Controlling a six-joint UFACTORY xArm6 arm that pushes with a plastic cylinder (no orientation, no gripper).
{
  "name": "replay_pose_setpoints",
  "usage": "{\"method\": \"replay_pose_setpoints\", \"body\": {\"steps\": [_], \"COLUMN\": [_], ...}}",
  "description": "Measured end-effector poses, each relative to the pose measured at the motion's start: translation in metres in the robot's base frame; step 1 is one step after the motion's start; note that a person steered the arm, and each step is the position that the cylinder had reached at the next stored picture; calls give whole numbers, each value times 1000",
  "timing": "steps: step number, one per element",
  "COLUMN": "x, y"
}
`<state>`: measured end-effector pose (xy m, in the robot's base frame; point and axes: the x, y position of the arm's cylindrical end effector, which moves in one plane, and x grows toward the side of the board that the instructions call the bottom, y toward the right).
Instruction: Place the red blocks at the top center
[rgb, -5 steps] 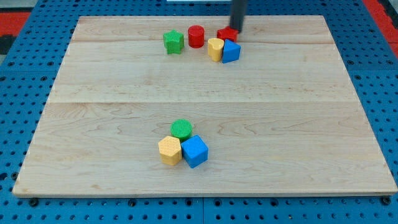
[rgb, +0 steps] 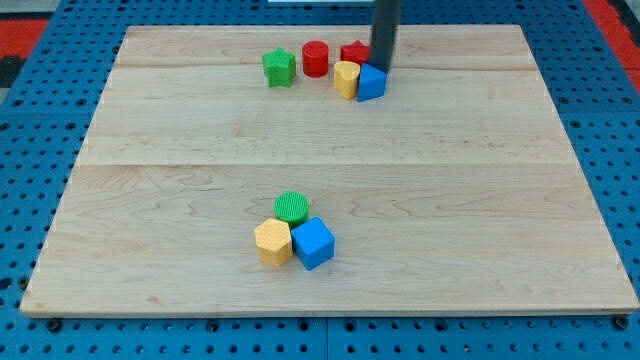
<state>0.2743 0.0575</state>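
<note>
Fingers: none on this rig, just rod, so nothing held. my tip (rgb: 381, 70) down at desk (rgb: 450, 200) top centre, touching right side of red star block (rgb: 353, 51), just above blue block (rgb: 371, 83). Red cylinder (rgb: 316, 58) just left of it, between green star block (rgb: 279, 67) and yellow block (rgb: 346, 79).

You see only a straight, dark grey rod (rgb: 385, 30), smooth and unmarked, uniform in width down to my tip (rgb: 382, 69), its blunt lower end.
</note>
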Motion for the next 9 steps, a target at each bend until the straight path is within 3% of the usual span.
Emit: {"method": "replay_pose_setpoints", "body": {"steps": [2, 3, 5, 8, 9], "x": [-57, -50, -3, -18, -2], "y": [-52, -15, -1, -87, -101]}}
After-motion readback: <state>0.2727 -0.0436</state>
